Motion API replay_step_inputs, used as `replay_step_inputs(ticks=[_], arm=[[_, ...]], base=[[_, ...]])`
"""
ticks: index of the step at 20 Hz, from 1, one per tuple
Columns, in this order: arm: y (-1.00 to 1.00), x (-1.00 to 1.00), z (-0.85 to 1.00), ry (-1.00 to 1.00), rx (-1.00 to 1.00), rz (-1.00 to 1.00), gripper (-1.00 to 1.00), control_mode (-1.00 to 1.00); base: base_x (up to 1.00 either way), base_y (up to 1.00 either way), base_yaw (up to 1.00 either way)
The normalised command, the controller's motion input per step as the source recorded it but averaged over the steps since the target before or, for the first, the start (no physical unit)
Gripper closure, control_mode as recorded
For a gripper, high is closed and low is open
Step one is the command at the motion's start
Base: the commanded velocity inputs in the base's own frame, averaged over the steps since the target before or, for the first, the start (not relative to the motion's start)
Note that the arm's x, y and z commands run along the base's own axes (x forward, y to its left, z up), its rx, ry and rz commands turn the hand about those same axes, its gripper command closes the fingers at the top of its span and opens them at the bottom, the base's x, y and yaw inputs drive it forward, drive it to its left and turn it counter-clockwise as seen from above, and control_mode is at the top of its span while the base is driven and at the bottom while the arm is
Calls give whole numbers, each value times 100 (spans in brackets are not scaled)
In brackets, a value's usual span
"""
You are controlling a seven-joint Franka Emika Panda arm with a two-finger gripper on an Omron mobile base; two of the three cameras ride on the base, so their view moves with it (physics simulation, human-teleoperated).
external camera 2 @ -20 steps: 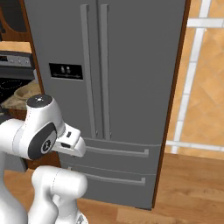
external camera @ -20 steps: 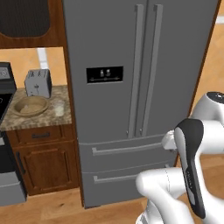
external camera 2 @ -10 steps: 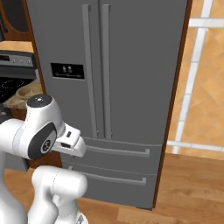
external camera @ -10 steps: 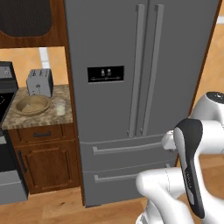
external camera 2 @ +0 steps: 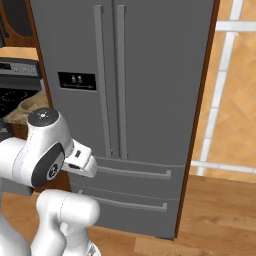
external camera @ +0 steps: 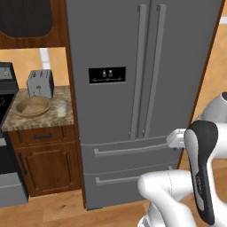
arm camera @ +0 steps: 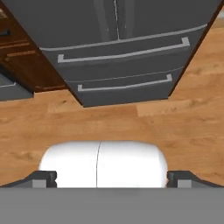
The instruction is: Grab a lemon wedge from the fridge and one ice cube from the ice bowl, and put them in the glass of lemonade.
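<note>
**Arm Folded Before Closed Fridge; Jaws Apart and Empty**

The fridge (external camera: 142, 88) stands with both French doors shut and both bottom drawers (arm camera: 118, 70) closed. Its two long vertical handles (external camera 2: 110, 80) run side by side at the door seam, and the black dispenser panel (external camera: 107, 75) sits on the left door.

To the left of the fridge, a short granite counter (external camera: 40, 116) tops a dark wood cabinet (external camera: 44, 164). On this counter:

- The ice bowl (external camera: 32, 106) rests toward the front left (its contents are too small to make out).
- The glass of lemonade (external camera: 60, 108) stands upright just beside the bowl, on its right, apart from it.
- A silver toaster (external camera: 40, 83) stands behind the bowl, against the wall.

A black stove (external camera 2: 17, 85) adjoins the counter on the far side.

The gripper (arm camera: 112, 178) points down at the wood floor (arm camera: 175, 127) in front of the bottom drawers. Its fingertips (arm camera: 43, 178) stand at opposite edges of the hand view, fully apart, with nothing between them. The gripper touches neither fridge nor counter items.
</note>
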Motion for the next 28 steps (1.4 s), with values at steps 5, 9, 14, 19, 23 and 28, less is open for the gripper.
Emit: replay_step_inputs(ticks=[5,9,14,19,23,28], arm=[[-5,9,100,-17,-7,0,-100,-100],[0,58,100,-3,-25,0,-100,-100],[0,71,49,-28,-10,0,-100,-100],[0,100,-48,-21,9,-2,-100,-100],[0,86,-18,-6,-1,0,-100,-100],[-7,80,16,-6,-2,6,-100,-100]], base=[[0,0,0],[0,0,0],[0,0,0],[0,0,0],[0,0,0],[0,0,0]])
